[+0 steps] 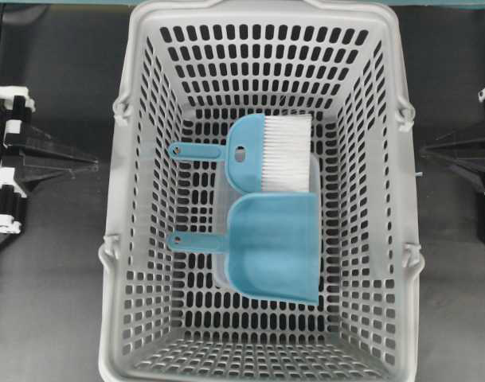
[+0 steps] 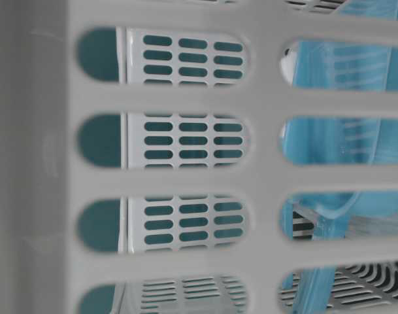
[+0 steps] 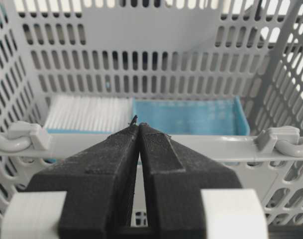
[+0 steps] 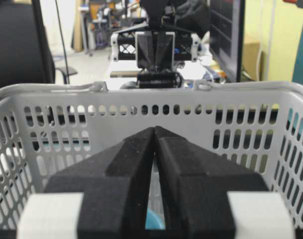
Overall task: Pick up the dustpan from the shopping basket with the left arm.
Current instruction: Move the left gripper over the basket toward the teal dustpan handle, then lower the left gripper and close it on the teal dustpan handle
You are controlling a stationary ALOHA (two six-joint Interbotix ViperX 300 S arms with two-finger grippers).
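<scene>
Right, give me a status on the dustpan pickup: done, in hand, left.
Done: nothing visible. The dustpan lies in the shopping basket beside the brush, partly on a clear box.
In hand: nothing. The left gripper sits outside the basket wall, fingers shut and empty; the right gripper likewise.
Left: open, reach in, grasp the dustpan, probably by its handle, and lift.

The large light grey slotted plastic shopping basket sits on the dark counter between the two arms. Inside it, the light blue plastic dustpan lies on a clear rectangular plastic box, just before the blue white-bristled hand brush; both handles point left.
</scene>
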